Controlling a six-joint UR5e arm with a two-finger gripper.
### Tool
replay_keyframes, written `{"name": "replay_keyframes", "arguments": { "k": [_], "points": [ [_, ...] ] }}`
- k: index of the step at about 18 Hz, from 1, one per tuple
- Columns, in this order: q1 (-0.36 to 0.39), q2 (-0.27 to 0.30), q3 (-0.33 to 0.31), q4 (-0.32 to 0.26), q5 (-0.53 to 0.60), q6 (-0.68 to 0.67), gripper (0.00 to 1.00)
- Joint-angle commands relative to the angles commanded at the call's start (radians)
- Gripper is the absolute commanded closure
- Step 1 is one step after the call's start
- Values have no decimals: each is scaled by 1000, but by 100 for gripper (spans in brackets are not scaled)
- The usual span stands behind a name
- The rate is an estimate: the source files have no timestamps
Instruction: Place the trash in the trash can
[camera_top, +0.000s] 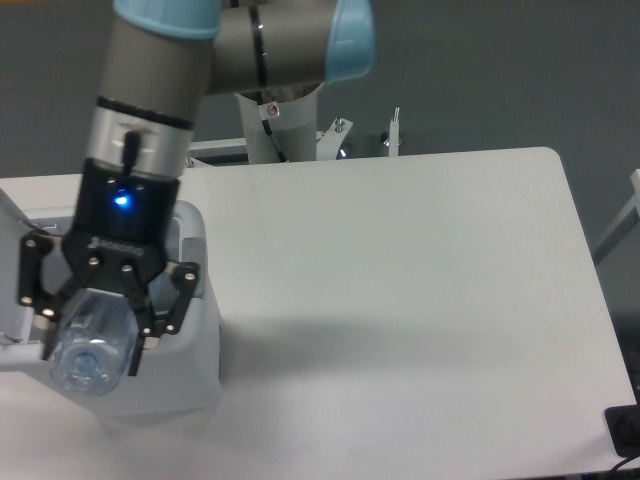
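My gripper (95, 345) is shut on the clear bluish plastic bottle (88, 355) and holds it in the air over the white trash can (195, 330) at the left of the table. The bottle points toward the camera, its round end facing me. The gripper and the bottle cover most of the can's opening, so the inside of the can and the crumpled wrapper are hidden. Only the can's right rim and front wall show.
The can's open lid (12, 205) stands up at the far left edge. The arm's base column (285, 125) rises behind the table's back edge. A dark object (625, 430) sits off the table's lower right corner.
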Motion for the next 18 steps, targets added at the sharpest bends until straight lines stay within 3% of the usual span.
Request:
{"name": "replay_keyframes", "arguments": {
  "k": [5, 10, 12, 14, 18],
  "points": [
    [26, 57, -45, -3, 5, 8, 0],
    [282, 69, -37, -8, 21, 15, 0],
    [336, 71, -29, -8, 105, 27, 0],
    [374, 74, -25, -14, 193, 90, 0],
    [429, 91, -92, -52, 233, 326, 0]
  ]
}}
